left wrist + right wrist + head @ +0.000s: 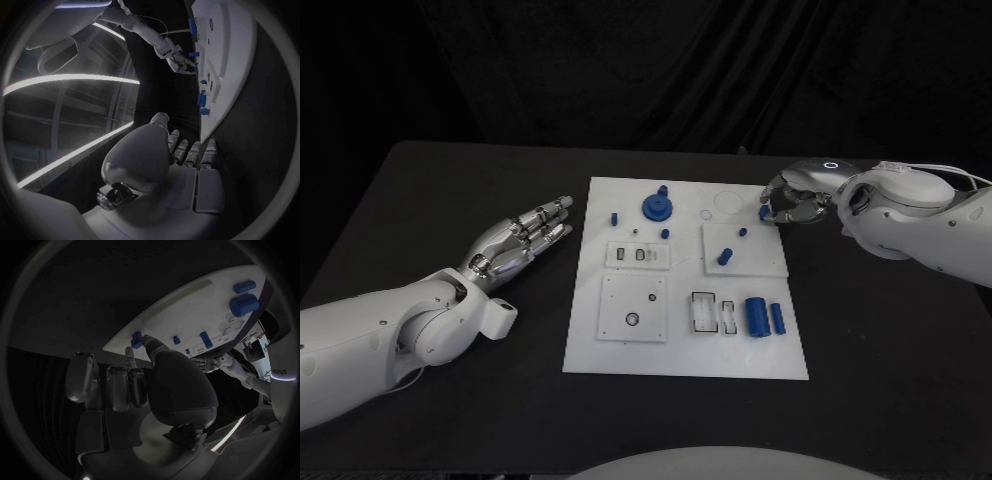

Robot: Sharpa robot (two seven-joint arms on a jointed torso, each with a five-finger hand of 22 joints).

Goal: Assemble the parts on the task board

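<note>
Head view: the white rectangular task board (589,350) is seen lying in the middle of the black table (444,180), one short edge toward the robot. Nearest on the board, by its near right corner, a large blue cylinder (756,316) and a slimmer blue rod (777,318) are laid side by side, just beside two white rectangular slots (708,312). A square white plate with small holes (633,308) is set to their left. Farther along, a short blue peg (727,257) is stood on a second square plate, and a round blue knob with a stem (658,207) is stood near the far edge.

The silver left hand (519,241) is held over the table just off the board's left edge, fingers straight and side by side, nothing in them. At the board's far right corner the silver right hand (795,203) is curled in, and a small blue piece (764,212) is seen at its fingertips; whether it is pinched cannot be told.
</note>
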